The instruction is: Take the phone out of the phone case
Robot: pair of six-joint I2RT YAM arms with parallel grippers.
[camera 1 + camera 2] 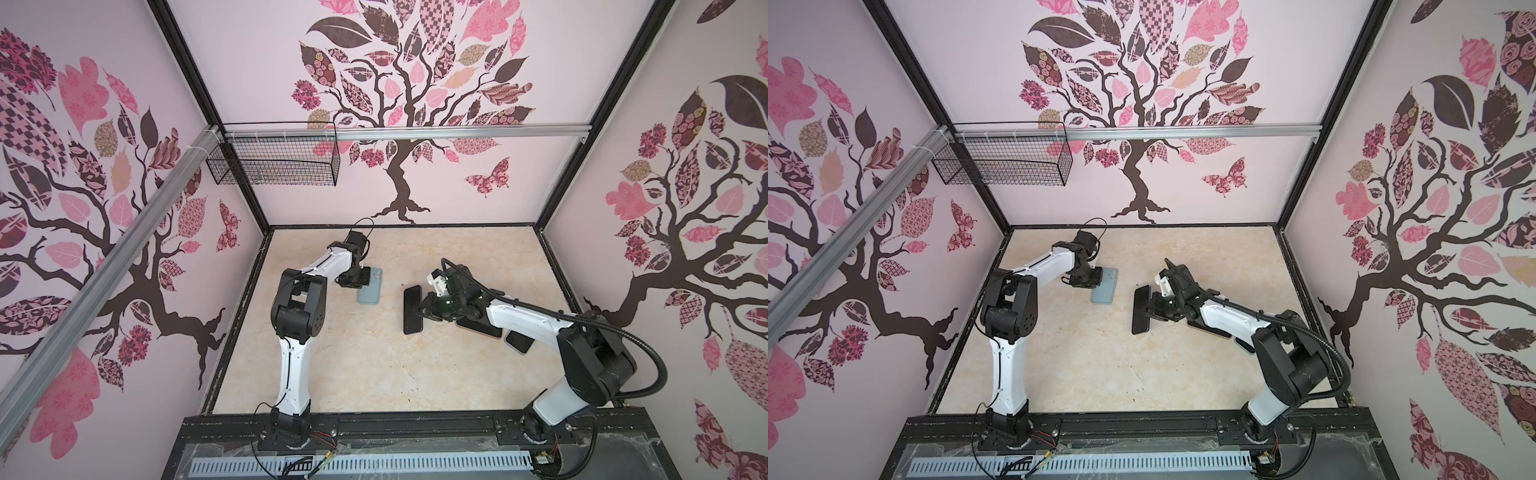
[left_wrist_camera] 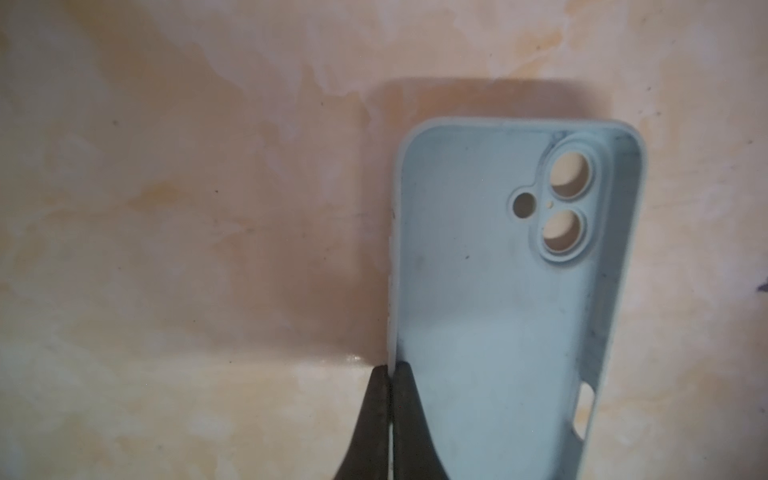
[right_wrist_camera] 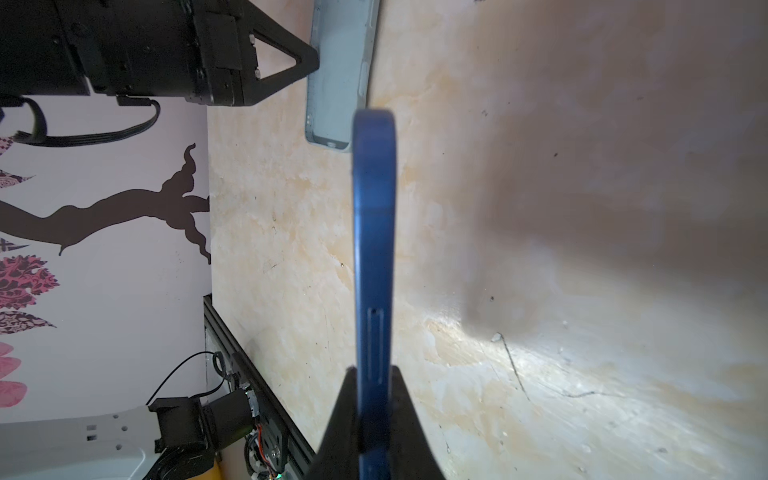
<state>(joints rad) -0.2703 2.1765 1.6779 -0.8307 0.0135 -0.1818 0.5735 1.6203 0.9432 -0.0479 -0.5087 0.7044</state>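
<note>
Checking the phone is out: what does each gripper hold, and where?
Left gripper pinches the case by its side wall; right gripper clamps the phone across its faces, at a long edge.

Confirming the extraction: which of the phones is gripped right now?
The blue-edged phone, clamped on edge in the right tool; the two other phones lie flat beneath that arm.

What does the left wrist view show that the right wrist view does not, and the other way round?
Only left wrist: the inside of the case, empty, with its lens holes. Only right wrist: the blue phone, edge-on, clamped in the right hand, and the painted wall. Both: the case, the left hand on its rim, the table.
</note>
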